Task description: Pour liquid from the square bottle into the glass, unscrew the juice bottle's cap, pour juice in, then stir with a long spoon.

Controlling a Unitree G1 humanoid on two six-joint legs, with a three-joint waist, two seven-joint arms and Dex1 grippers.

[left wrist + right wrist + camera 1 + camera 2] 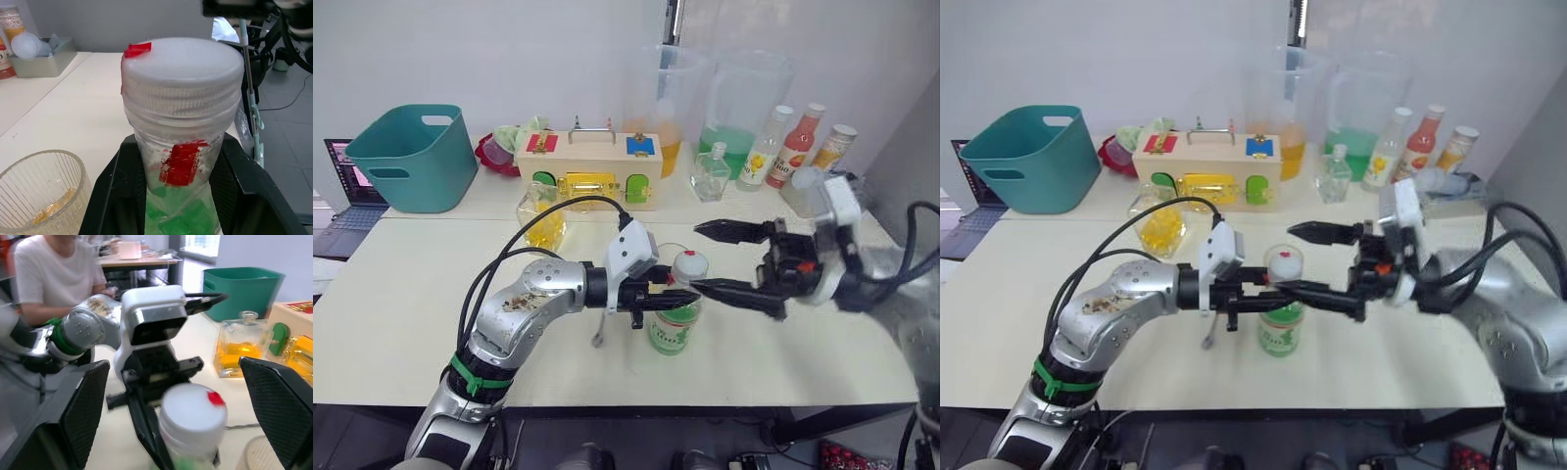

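Observation:
The juice bottle [673, 328] stands upright near the table's front edge, green label low on its body. My left gripper [679, 296] is shut on its body just under the white cap [690, 264]; its fingers [110, 196] press both sides. My right gripper [695, 258] is open, one finger on each side of the cap [193, 413] and apart from it. The ribbed glass [41, 196] sits right behind the bottle with a little yellow liquid in it. The square bottle [545, 220] with yellow liquid stands farther back left. A thin silver piece, likely the long spoon [599, 331], lies under my left wrist.
Along the back stand a teal basket [411, 157], a wooden latch box [589, 168], two big clear pitchers [744, 108], a small clear flask [710, 174] and three capped bottles [798, 145]. A laptop [347, 186] sits far left. A person in a white shirt [54, 274] sits beyond the table.

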